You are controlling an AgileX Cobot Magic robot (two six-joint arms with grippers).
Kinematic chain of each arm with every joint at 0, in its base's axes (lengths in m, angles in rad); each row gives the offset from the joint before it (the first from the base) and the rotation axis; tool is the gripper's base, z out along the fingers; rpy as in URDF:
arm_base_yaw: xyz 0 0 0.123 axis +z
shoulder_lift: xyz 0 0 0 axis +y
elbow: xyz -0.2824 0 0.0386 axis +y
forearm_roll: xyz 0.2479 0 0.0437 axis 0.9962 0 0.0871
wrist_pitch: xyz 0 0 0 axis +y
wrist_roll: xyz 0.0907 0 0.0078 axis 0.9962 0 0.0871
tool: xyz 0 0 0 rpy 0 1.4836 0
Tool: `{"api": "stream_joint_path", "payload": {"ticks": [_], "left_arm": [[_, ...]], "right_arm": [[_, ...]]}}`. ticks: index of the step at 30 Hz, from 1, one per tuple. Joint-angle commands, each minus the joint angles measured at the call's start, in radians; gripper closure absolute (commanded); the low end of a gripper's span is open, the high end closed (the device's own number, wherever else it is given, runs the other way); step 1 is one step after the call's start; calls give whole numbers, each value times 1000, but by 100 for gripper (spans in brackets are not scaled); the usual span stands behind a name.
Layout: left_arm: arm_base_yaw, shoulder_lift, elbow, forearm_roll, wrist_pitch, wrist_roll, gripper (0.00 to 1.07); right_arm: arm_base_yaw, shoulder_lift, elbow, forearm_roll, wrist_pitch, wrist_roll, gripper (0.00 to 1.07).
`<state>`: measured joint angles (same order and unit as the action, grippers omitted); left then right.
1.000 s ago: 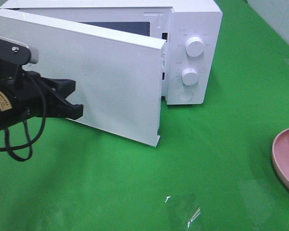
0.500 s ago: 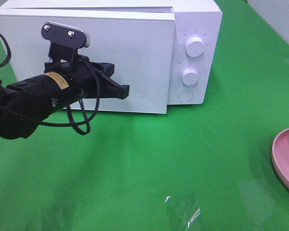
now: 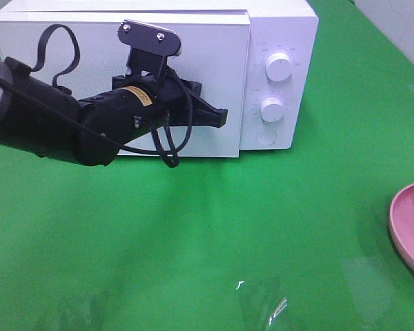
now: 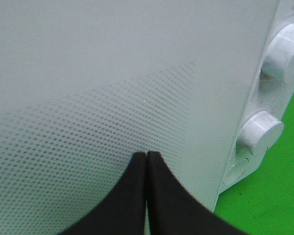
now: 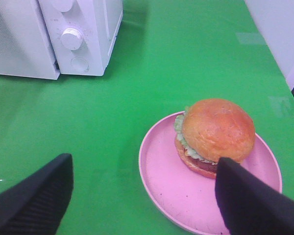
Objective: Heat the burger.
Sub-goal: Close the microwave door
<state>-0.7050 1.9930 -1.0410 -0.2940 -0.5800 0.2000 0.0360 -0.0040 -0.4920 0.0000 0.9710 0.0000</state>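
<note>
Two risks: white box-shaped microwave (image 3: 276, 76) door (image 3: 76, 76) almost shut, golden-bun burger (image 5: 215, 134) outside on pink round plate (image 5: 161, 186). Left gripper (image 4: 146, 161) fingers pressed together at door; right gripper (image 5: 142, 196) spread wide.

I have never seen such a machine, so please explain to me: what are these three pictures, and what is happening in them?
This is a robot with two arms, each ending in a two-fingered gripper. One picture comes from a camera mounted high above a green table. The other two come from small cameras on each arm's wrist. On the table stands a white microwave with its door almost closed. The left gripper, shut and holding nothing, is at the door, near the edge beside the two knobs. The right gripper is open and empty, above a burger that sits on a pink plate. The burger is outside the microwave, so it is not yet being heated.
</note>
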Motion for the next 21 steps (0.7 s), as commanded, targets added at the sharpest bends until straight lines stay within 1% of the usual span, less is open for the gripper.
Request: {"api": "stream_joint_path", "payload": {"ticks": [1,2,3,4,5,6,7,8,9,14,20,21], "left_arm": [[7,22,-60,-97,-31,59,107],[14,30,-75,-131,-30,100,107],[14,30,-75,-131,-30,100,107],[16,32,-81,-145,-23,120,107],[16,32,-81,-145,-23,120,107],[35,39,-96,-159,-7,143,107],[35,39,-96,-159,-7,143,107],[53,41,-107,-177,-2,144,107],[68,41,-111,-191,3,129,107],[69,38,-113,-183,14,137,107],[36,11,-111,-178,123,141,107],[18,-8,-107,-179,178,141,107]], "right_arm": [[-7,-27,1,-10,-11,0,32],[-7,-27,1,-10,-11,0,32],[-7,-27,1,-10,-11,0,32],[-7,-27,1,-10,-11,0,32],[-7,-27,1,-10,-11,0,32],[-7,-27,1,-10,-11,0,32],[-7,-27,1,-10,-11,0,32],[-7,-27,1,-10,-11,0,32],[-7,-27,1,-10,-11,0,32],[-7,-27,1,-10,-11,0,32],[-7,-27,1,-10,-11,0,32],[-7,-27,1,-10,-11,0,32]]}}
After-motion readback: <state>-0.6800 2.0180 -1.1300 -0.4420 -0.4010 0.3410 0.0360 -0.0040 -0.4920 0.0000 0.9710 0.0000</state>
